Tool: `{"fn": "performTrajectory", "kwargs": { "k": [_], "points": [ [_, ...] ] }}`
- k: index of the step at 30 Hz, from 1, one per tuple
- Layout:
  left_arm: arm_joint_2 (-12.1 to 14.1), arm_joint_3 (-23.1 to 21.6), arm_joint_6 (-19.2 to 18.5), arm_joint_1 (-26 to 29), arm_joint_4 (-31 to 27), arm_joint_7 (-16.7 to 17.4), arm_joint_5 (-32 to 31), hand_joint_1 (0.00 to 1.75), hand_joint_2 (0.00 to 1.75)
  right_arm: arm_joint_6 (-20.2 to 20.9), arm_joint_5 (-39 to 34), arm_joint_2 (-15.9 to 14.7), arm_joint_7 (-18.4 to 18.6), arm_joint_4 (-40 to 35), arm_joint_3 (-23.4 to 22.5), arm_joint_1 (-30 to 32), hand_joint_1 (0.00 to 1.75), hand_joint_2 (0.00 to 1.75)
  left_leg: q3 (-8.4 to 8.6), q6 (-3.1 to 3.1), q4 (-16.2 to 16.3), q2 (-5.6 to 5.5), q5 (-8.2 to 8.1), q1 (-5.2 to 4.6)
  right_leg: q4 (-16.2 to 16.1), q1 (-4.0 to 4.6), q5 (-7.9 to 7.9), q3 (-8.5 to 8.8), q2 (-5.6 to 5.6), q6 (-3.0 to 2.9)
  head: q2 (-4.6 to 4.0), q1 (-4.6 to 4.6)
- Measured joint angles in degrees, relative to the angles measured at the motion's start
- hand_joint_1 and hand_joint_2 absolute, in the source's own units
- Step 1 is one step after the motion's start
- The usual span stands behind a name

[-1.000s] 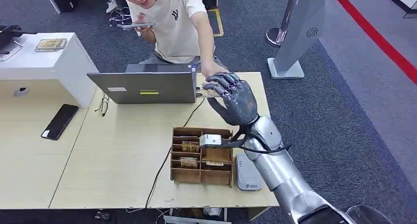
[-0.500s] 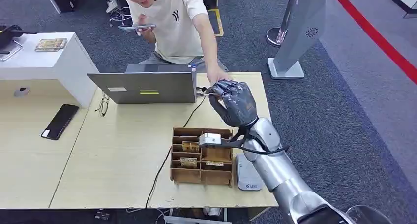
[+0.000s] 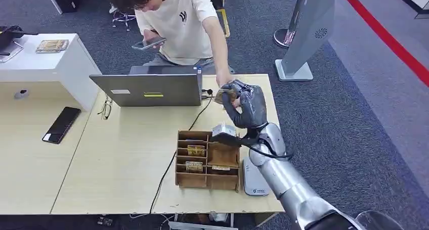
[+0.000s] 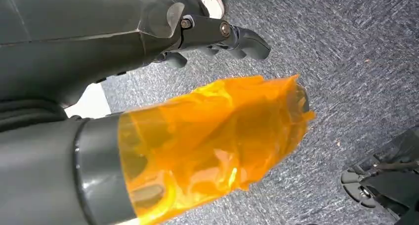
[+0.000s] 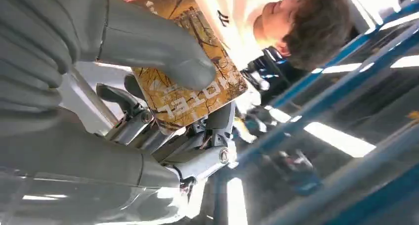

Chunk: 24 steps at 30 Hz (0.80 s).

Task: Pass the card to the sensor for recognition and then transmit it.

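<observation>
gold-patterned card (image 5: 190,81) half hidden under the right hand's (image 3: 246,106) thumb.

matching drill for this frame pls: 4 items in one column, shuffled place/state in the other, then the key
1. card
2. laptop
3. black phone
4. wooden organizer

A. flat on the table's left part
B. lid up, in front of the person
C. held in the right hand
D. near the table's front edge, by a white device

Pairs: 1-C, 2-B, 3-A, 4-D
</observation>
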Motion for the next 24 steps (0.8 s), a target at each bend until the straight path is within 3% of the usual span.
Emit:
{"fn": "performTrajectory", "kwargs": {
  "k": [8, 14, 24],
  "points": [
    [-0.3, 0.8, 0.2, 0.2, 0.0, 0.0, -0.1, 0.0, 0.0, 0.0, -5.8, -1.0, 1.9, 0.3, 1.6, 0.3, 1.75, 1.75, 0.0, 0.0, 0.0, 0.0, 0.0, 0.0, 0.0, 0.0, 0.0, -0.02, -0.01, 0.0, 0.0, 0.0],
    [-0.4, 2.0, 0.9, 0.9, 0.0, -0.1, 0.4, 0.0, 0.0, 0.1, -11.4, -3.8, 5.5, -1.0, 1.2, 3.3, 1.75, 1.75, -0.02, 0.0, 0.0, -0.02, -0.02, -0.01, 0.0, -0.01, -0.01, -0.01, -0.02, 0.01, 0.0, 0.02],
    [-0.4, 3.9, 1.4, 1.7, 0.0, -0.8, 0.9, 0.0, 0.0, 7.3, -17.7, -10.2, 10.4, -6.4, 1.2, 9.4, 1.75, 1.75, -0.04, 0.06, 0.0, -0.02, -0.07, -0.02, -0.1, -0.01, -0.01, -0.03, -0.02, 0.02, 0.0, 0.0]
  ]
}}
